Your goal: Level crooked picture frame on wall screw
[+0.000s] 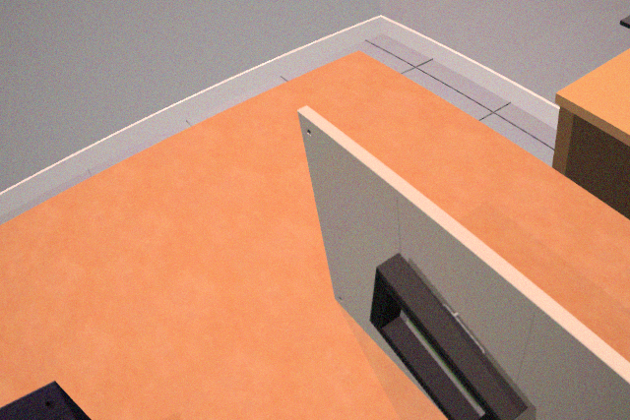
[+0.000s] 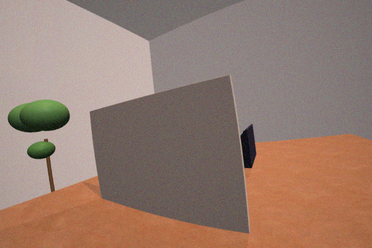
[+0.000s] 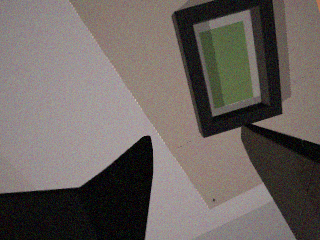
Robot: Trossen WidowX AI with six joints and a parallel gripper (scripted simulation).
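Where wrist view looks, picture frame [image 1: 437, 321] [image 3: 190, 70]: black, green-centred, at one o'clock
Frame's back: hidden
Top-view frame: cropped at five o'clock
Claw [image 3: 196, 137]: wide, empty

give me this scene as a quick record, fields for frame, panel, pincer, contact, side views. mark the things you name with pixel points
frame: dark border, green picture [image 1: 432, 298] [image 3: 227, 65], on the panel's face
panel: upright pale board [image 1: 458, 232] [image 2: 168, 155] [image 3: 145, 85]
pincer: fingers apart, nothing held [image 3: 196, 130]
contact: cannot tell whether a finger touches the frame
exterior view: panel hides the frame
nearby: plant [image 2: 45, 114], wooden cabinet [image 1: 562, 141]
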